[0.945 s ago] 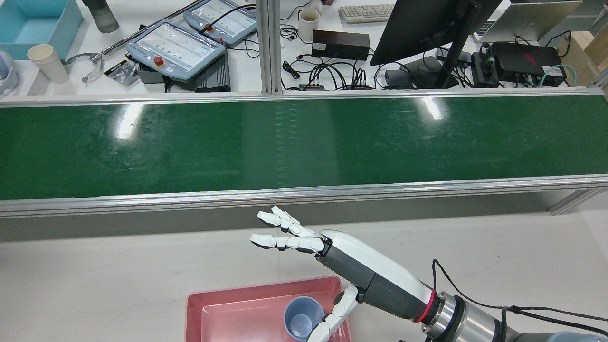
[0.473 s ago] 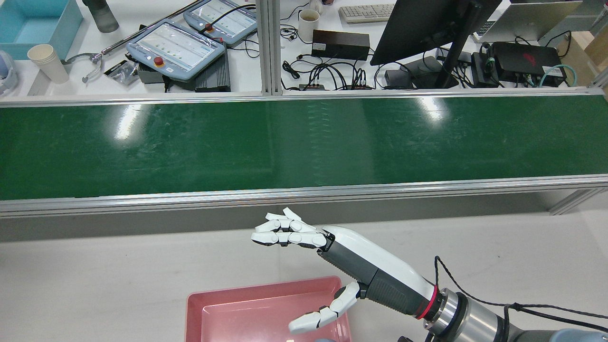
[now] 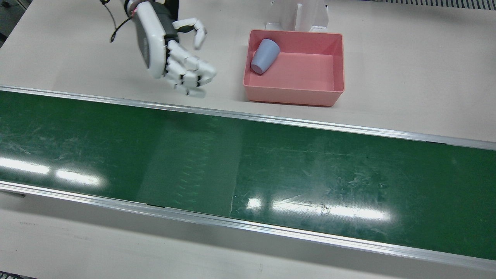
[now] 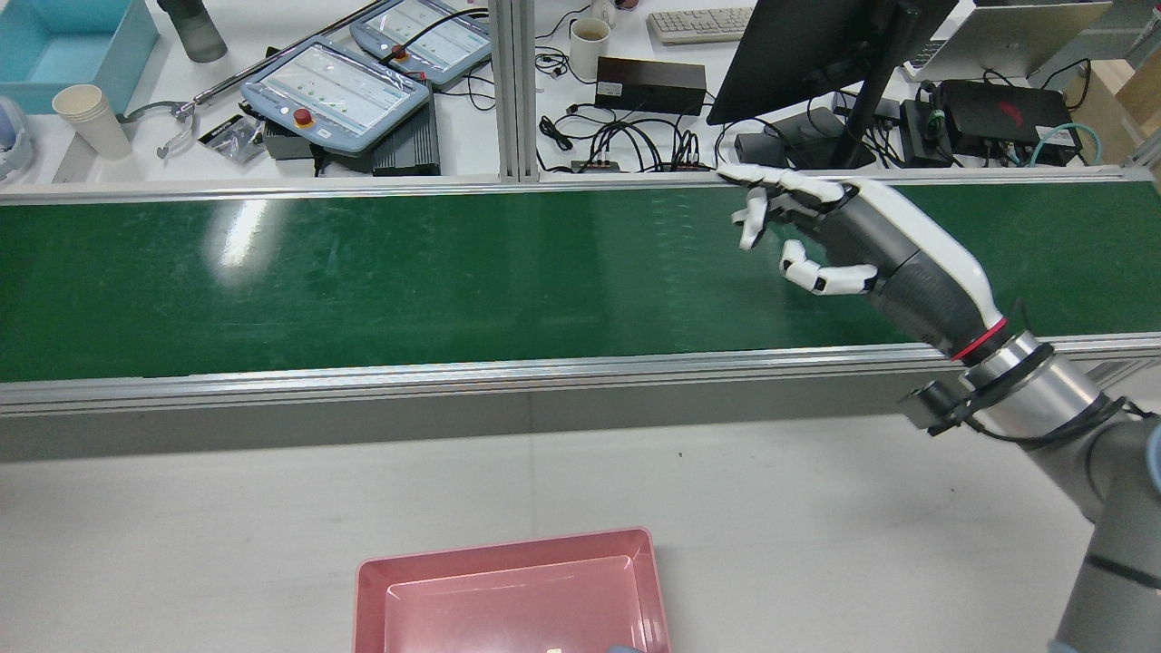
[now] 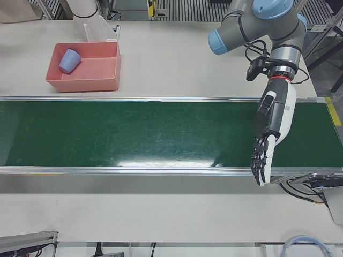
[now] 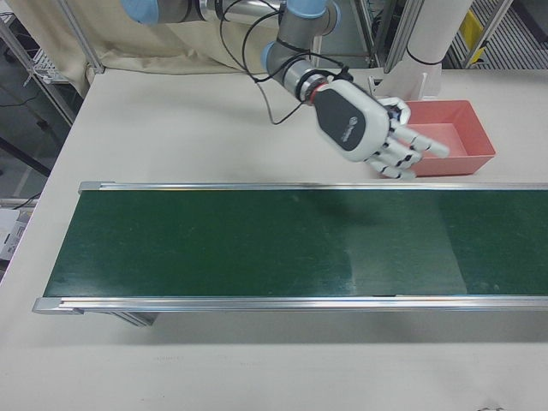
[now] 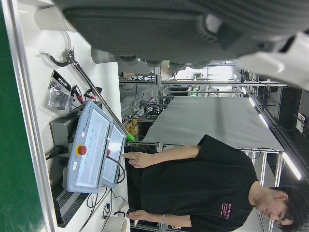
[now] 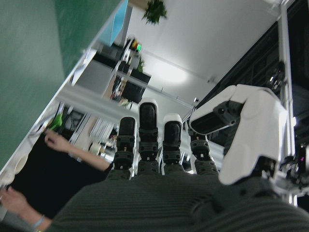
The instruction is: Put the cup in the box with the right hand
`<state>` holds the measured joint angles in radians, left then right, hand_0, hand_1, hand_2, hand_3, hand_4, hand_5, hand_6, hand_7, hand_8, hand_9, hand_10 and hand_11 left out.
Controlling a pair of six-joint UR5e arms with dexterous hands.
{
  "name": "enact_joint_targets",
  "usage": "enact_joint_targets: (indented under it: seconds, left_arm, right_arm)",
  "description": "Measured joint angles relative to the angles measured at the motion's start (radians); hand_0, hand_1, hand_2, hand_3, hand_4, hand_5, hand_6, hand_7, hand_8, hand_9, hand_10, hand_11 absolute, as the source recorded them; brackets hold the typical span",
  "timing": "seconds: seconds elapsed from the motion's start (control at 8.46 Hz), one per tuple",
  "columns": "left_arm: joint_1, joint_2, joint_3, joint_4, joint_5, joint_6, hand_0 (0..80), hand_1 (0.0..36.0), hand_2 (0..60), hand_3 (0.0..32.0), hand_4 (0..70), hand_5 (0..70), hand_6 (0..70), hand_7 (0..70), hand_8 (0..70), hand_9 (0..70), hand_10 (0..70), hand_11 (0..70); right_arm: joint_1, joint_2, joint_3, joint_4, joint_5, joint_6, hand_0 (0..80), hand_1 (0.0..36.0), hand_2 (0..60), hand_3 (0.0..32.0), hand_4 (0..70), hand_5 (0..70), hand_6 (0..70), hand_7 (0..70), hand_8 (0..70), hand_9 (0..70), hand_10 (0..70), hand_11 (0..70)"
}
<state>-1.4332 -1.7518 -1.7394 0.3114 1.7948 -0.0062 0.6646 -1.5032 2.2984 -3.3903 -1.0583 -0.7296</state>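
The pale blue cup (image 3: 265, 55) lies on its side in the back left corner of the pink box (image 3: 294, 93), and it also shows in the left-front view (image 5: 69, 60). My right hand (image 3: 174, 54) hovers left of the box, well apart from it, open with its fingers half curled and nothing in it. From behind, that hand (image 4: 816, 236) is raised high to the right of the box (image 4: 508, 553). In the right-front view it (image 6: 368, 128) partly covers the box (image 6: 479, 158). My left hand (image 5: 268, 134) hangs open over the far end of the belt.
The green conveyor belt (image 3: 248, 166) runs across the table in front of the box. A white bracket (image 3: 306, 15) stands just behind the box. Beyond the belt are a desk with teach pendants (image 4: 336, 91) and a monitor (image 4: 816, 54). A person (image 7: 193, 183) stands at the pendants.
The right hand rose and swung away to the right. The cup dropped out of the rear view.
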Motion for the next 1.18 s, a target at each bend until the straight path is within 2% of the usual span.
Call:
enact_joint_targets:
  seconds: [0.12, 0.24, 0.35, 0.47, 0.59, 0.71, 1.18]
  left_arm:
    - [0.000, 0.000, 0.000, 0.000, 0.000, 0.000, 0.0, 0.0, 0.0, 0.0, 0.0, 0.0, 0.0, 0.0, 0.0, 0.0, 0.0, 0.0]
    - [0.000, 0.000, -0.001, 0.000, 0.000, 0.000, 0.0, 0.0, 0.0, 0.0, 0.0, 0.0, 0.0, 0.0, 0.0, 0.0, 0.0, 0.0]
    - [-0.001, 0.000, -0.001, 0.001, 0.000, 0.000, 0.0, 0.0, 0.0, 0.0, 0.0, 0.0, 0.0, 0.0, 0.0, 0.0, 0.0, 0.0]
    - [0.000, 0.000, -0.001, 0.001, 0.000, 0.000, 0.0, 0.0, 0.0, 0.0, 0.0, 0.0, 0.0, 0.0, 0.0, 0.0, 0.0, 0.0]
    - [0.000, 0.000, -0.001, 0.001, 0.000, 0.000, 0.0, 0.0, 0.0, 0.0, 0.0, 0.0, 0.0, 0.0, 0.0, 0.0, 0.0, 0.0]
    - [0.000, 0.000, -0.002, 0.001, 0.000, 0.000, 0.0, 0.0, 0.0, 0.0, 0.0, 0.0, 0.0, 0.0, 0.0, 0.0, 0.0, 0.0]
    - [0.000, 0.000, -0.002, 0.002, 0.000, 0.000, 0.0, 0.0, 0.0, 0.0, 0.0, 0.0, 0.0, 0.0, 0.0, 0.0, 0.0, 0.0]
  right_arm:
    - [0.165, -0.011, -0.115, 0.003, -0.038, 0.093, 45.5, 26.5, 59.0, 0.0, 0.0, 8.1, 11.3, 40.2, 16.1, 29.5, 7.0, 12.3]
    - [0.314, -0.016, -0.242, 0.009, -0.075, 0.152, 47.4, 21.2, 27.0, 0.0, 0.0, 6.6, 7.6, 25.8, 8.2, 16.6, 2.0, 5.0]
    - [0.415, -0.019, -0.348, 0.016, -0.096, 0.182, 47.3, 19.8, 19.9, 0.0, 0.0, 5.6, 3.4, 7.4, 1.6, 4.6, 0.0, 0.4]
    - [0.482, -0.019, -0.432, 0.020, -0.105, 0.203, 46.4, 15.9, 9.6, 0.0, 0.0, 4.4, 1.1, 0.1, 0.0, 0.3, 0.0, 0.0]
    - [0.526, -0.019, -0.492, 0.022, -0.110, 0.220, 41.2, 10.3, 3.4, 0.0, 0.0, 2.7, 0.0, 0.0, 0.0, 0.0, 0.0, 0.0]
    - [0.546, -0.019, -0.519, 0.023, -0.112, 0.231, 39.0, 9.6, 5.9, 0.0, 0.0, 2.4, 0.0, 0.0, 0.0, 0.0, 0.0, 0.0]
    - [0.564, -0.020, -0.527, 0.024, -0.115, 0.241, 38.8, 10.3, 9.4, 0.0, 0.0, 2.6, 0.0, 0.0, 0.0, 0.0, 0.0, 0.0]
